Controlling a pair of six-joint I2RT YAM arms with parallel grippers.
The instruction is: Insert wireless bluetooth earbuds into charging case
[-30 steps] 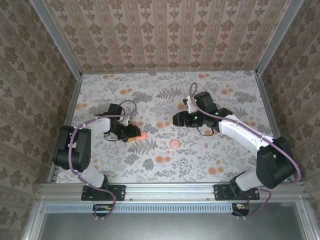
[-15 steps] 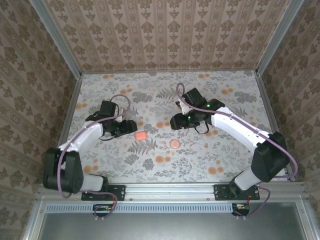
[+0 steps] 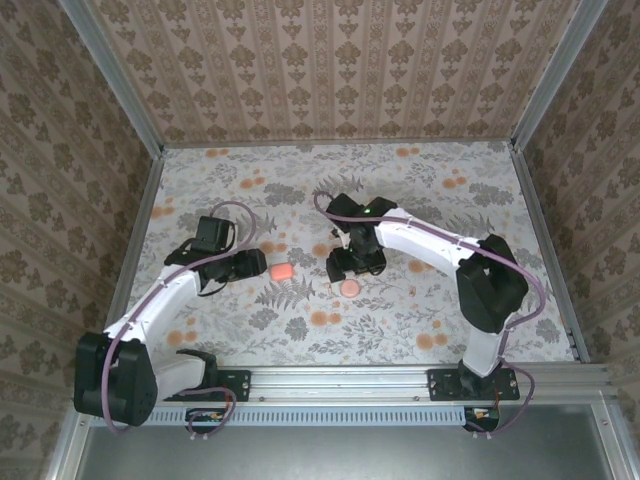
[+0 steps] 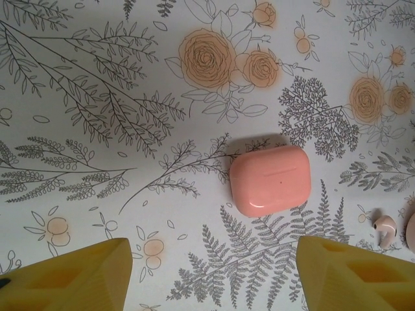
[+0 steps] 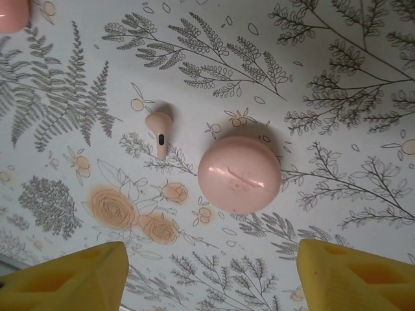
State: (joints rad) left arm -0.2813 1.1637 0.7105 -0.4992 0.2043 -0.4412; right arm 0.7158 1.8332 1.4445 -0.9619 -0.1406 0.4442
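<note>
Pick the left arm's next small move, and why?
Probably ease the left gripper down around the charging case: its jaws stand open, the case lies shut and ungripped ahead of them, and an earbud lies loose beside it.

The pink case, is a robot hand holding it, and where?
No, nothing is held. The charging case lies free on the table ahead of the open left gripper; the right gripper is open and empty.

no readable text, labels, brands, numbers anywhere
</note>
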